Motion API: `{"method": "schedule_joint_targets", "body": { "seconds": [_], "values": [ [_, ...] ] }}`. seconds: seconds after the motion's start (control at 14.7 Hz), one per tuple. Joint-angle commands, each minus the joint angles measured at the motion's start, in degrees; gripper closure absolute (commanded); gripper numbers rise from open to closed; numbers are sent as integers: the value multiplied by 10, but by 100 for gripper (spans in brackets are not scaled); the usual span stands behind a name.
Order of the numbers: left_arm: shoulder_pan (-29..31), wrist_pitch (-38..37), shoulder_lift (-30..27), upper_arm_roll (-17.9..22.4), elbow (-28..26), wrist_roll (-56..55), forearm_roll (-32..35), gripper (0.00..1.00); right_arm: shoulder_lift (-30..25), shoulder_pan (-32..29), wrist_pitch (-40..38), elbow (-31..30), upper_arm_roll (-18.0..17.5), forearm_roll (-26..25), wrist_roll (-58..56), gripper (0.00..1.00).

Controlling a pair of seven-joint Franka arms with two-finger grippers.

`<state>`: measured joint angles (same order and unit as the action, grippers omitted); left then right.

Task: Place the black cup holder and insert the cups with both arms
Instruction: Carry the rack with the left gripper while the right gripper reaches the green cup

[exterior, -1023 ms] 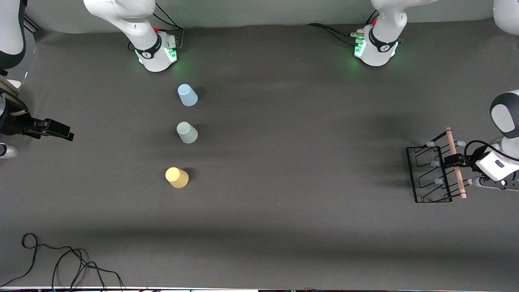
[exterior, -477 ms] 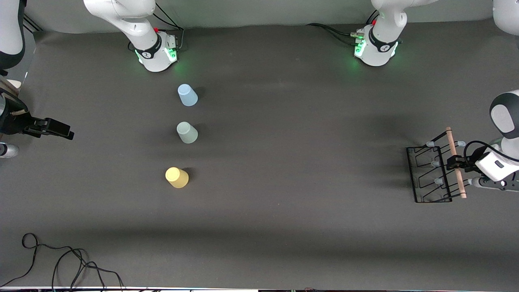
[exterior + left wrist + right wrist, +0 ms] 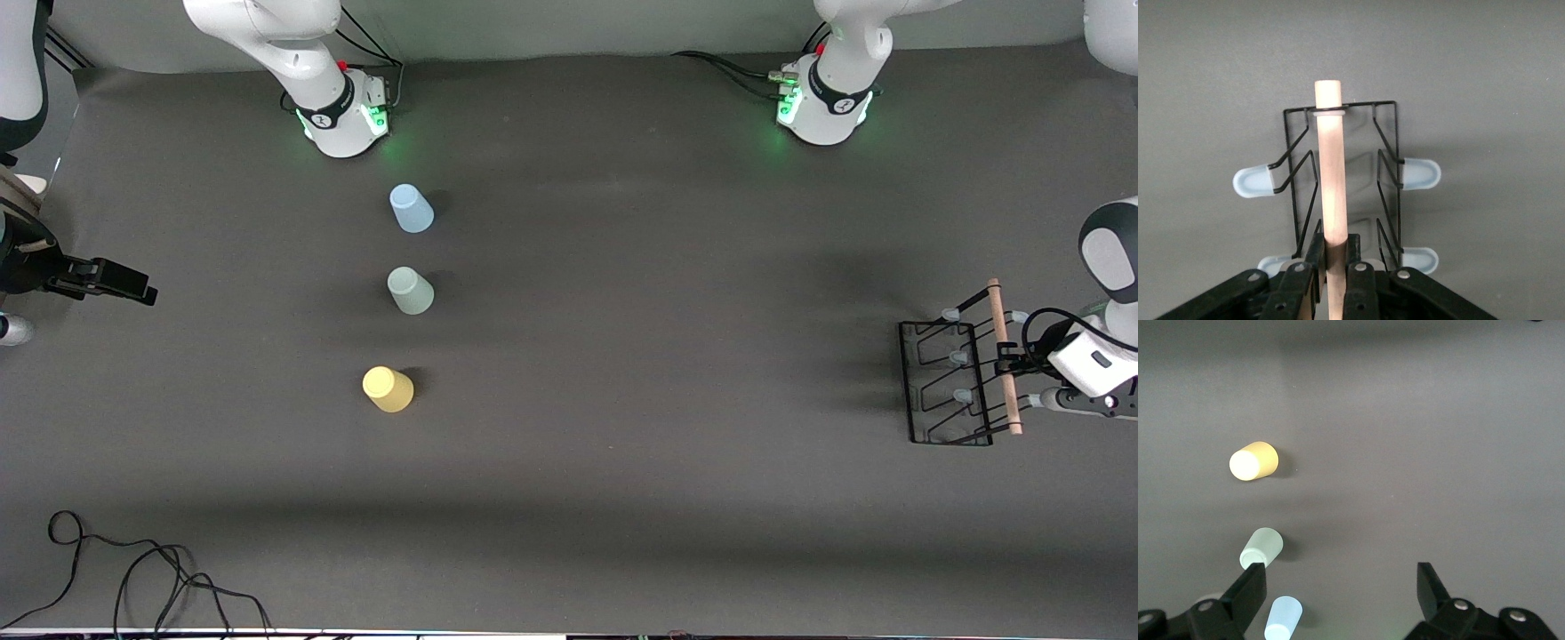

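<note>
The surface point(image 3: 622, 356) carries all items. The black cup holder point(image 3: 947, 382) stands at the left arm's end, its pegs (translucent tips) partly cut off in the left wrist view. The left end effector point(image 3: 1009, 363) is clamped on the wooden handle point(image 3: 1331, 180); its fingers point(image 3: 1361, 283) press both sides. Since the earlier frame, the holder has shifted slightly toward that end. The right end effector point(image 3: 1338, 587) waits spread wide, holding nothing. Blue cup point(image 3: 411, 208), green cup point(image 3: 410, 291) and yellow cup point(image 3: 388, 389) stand inverted in a row toward the right arm's end. A loose cable point(image 3: 133, 578) lies nearest the camera.
</note>
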<state>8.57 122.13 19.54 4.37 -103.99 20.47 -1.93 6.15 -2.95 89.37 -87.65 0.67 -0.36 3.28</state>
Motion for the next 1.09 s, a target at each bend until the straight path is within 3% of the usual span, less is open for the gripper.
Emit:
{"method": "schedule_joint_targets", "body": {
  "seconds": [0.0, 0.41, 0.75, 1.02],
  "values": [
    [13, -24, -22, -1, 24, 5, -9, 100, 0, 1, -9, 7, -3, -12, 2, 0],
    [20, -224, -37, 0, 169, -64, -10, 100, -7, 3, -17, 0, -3, -6, 8, 0],
    [3, -247, -37, -8, 195, -54, -15, 100, -24, 43, -17, -33, -5, 38, 122, 0],
    [-77, -239, -32, -23, 195, -138, -19, 100, -23, 133, 4, -63, -5, 38, 258, 0]
  ]
}}
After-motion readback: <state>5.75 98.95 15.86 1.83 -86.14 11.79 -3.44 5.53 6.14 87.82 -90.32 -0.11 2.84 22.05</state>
